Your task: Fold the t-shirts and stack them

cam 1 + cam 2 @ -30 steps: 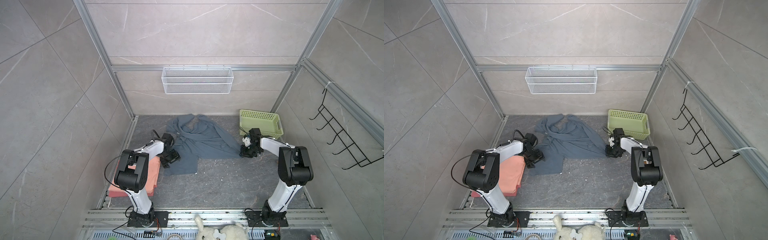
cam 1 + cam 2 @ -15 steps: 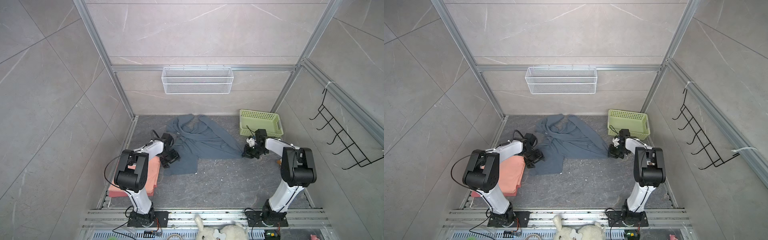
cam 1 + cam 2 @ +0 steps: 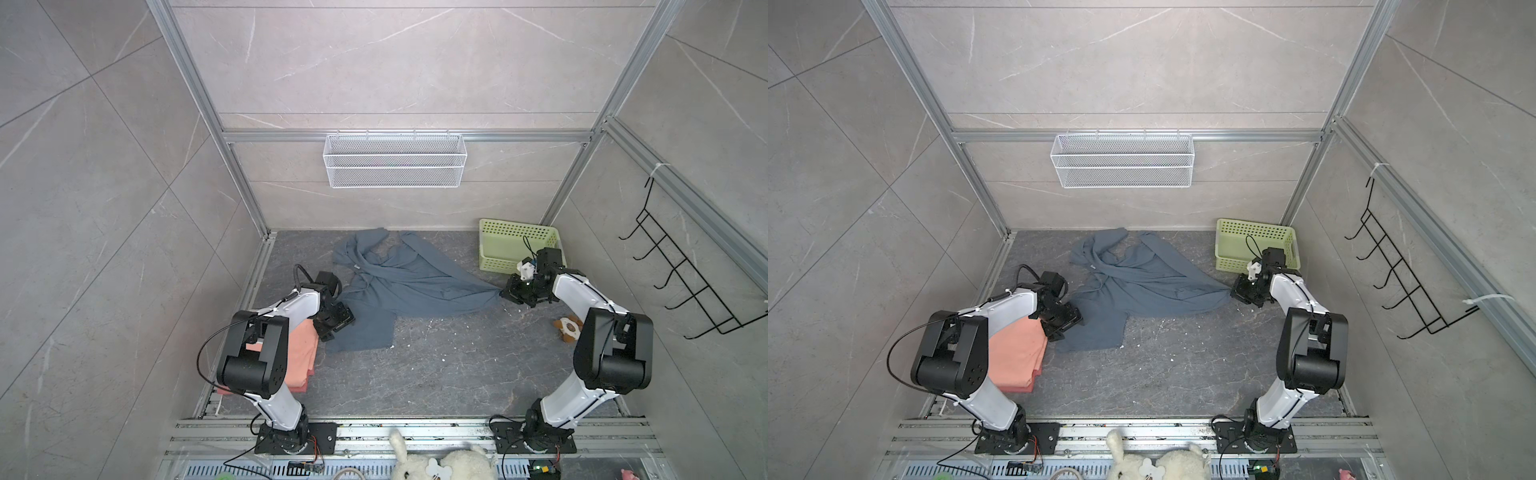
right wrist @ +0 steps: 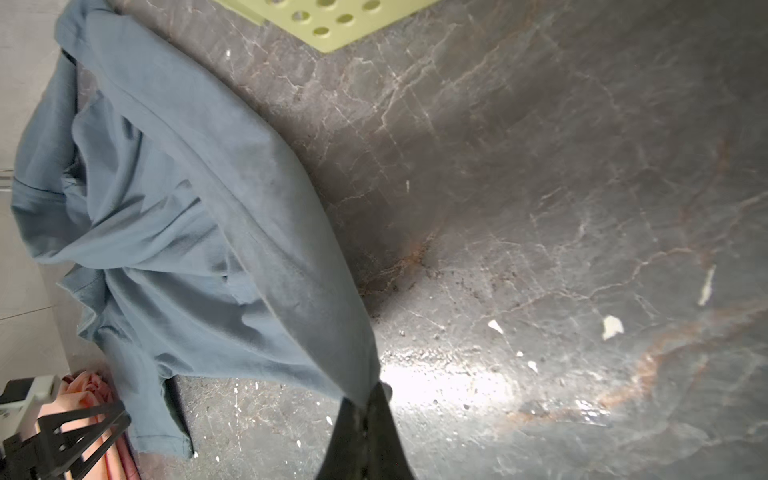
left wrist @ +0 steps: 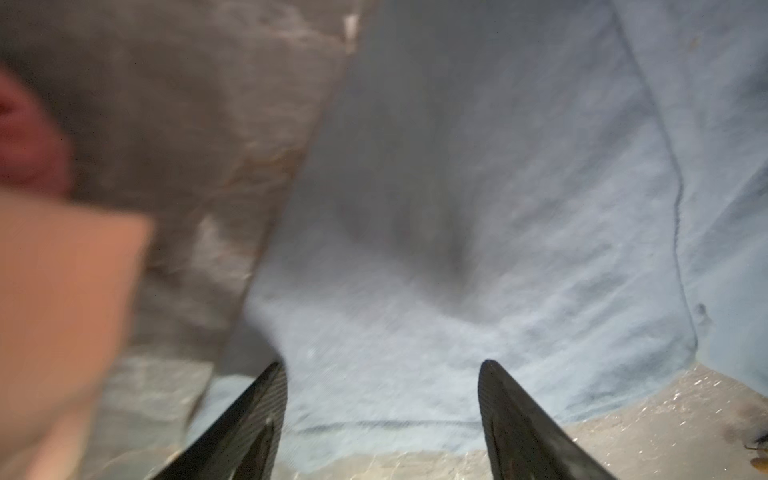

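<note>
basket: pale green perforated plastic basket (image 3: 498,254), inside partly hidden by arm
blue shirt: crumpled slate blue-grey cotton t-shirt (image 3: 415,286), left of basket
pink shirts: salmon-pink folded t-shirts (image 3: 1017,353), farther left
right gripper (image 4: 370,399): clenched on blue shirt's corner, before basket
left gripper (image 5: 382,365): fingers spread over shirt's near edge

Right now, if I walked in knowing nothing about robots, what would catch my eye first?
A big rumpled slate-blue t-shirt sprawls across the middle of the dark floor, with the right hand pinched shut on its corner near the pale green basket at the back right. On the other side, the left hand hangs open over the shirt's lower edge, beside a neat stack of folded salmon-pink shirts.
</note>
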Controlling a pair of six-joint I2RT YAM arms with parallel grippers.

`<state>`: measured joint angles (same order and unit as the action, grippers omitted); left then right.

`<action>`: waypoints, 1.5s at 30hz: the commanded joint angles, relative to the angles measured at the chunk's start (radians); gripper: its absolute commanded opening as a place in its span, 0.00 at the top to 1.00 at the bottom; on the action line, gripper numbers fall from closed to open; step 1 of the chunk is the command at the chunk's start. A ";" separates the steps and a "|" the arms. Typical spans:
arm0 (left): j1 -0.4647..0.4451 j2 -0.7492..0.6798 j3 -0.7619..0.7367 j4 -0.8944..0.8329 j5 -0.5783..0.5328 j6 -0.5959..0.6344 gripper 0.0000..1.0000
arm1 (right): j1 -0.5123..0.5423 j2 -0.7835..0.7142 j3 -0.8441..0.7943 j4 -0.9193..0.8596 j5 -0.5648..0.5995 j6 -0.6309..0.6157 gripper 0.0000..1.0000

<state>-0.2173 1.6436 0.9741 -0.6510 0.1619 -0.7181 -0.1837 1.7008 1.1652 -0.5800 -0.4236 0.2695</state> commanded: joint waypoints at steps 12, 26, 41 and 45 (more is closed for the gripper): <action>0.044 -0.150 -0.182 -0.073 -0.093 0.004 0.28 | 0.003 0.048 -0.021 -0.021 0.077 -0.019 0.99; 0.031 0.009 -0.118 -0.005 -0.018 -0.024 0.57 | 0.003 0.025 -0.053 -0.008 0.079 -0.010 0.99; 0.016 -0.088 -0.062 -0.014 0.021 -0.013 1.00 | 0.003 -0.038 -0.058 0.008 0.055 0.064 0.99; 0.085 -0.196 0.148 -0.083 0.025 0.034 1.00 | 0.003 -0.121 0.036 -0.018 0.006 0.131 1.00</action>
<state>-0.1829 1.5658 0.9653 -0.7197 0.1688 -0.7296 -0.1837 1.6680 1.1133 -0.5808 -0.3756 0.3367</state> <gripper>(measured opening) 0.057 0.046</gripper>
